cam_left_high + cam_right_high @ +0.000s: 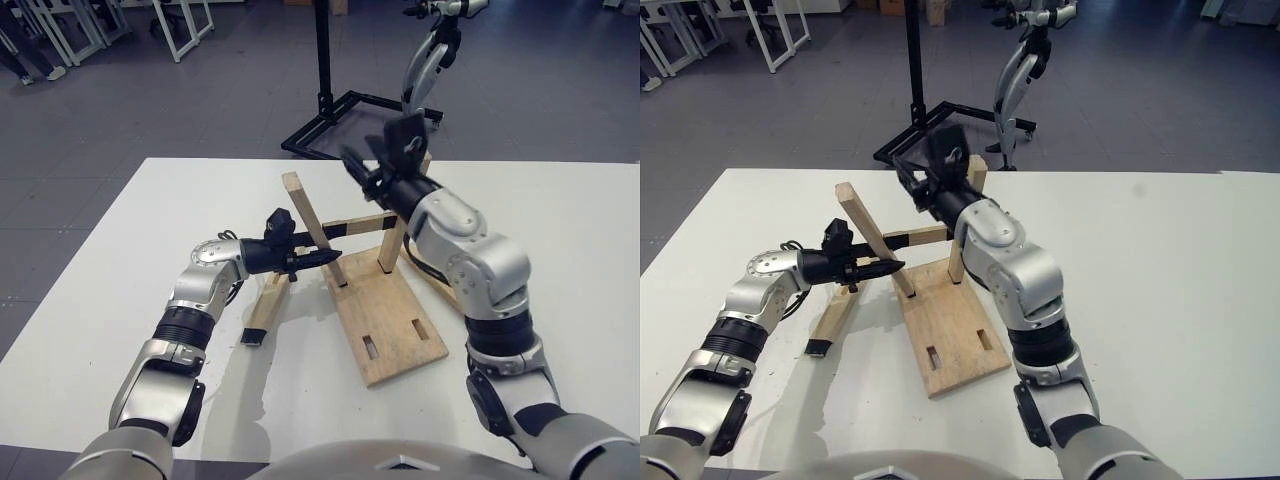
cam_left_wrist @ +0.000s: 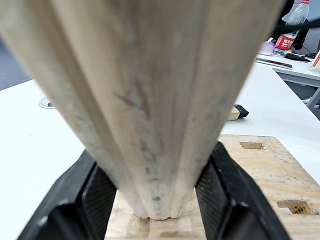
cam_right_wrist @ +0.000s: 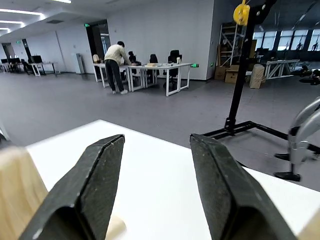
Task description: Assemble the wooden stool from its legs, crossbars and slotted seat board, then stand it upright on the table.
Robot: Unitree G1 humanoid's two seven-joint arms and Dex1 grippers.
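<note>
front leg (image 2: 150, 100): its upper length runs off my wrist picture, above the seat board (image 2: 260, 170).
right gripper (image 1: 358, 163): blurred for me, beyond the seat board.
rear leg (image 1: 390, 250): my right arm (image 1: 470, 250) covers its middle.

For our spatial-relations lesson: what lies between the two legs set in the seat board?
A crossbar runs between the tilted leg and the straighter leg, seen in the left eye view.

On the seat board (image 1: 400, 330) stand two legs (image 1: 310, 225), crossbar (image 1: 362, 222) between; loose leg (image 1: 265, 305) lies left.
</note>
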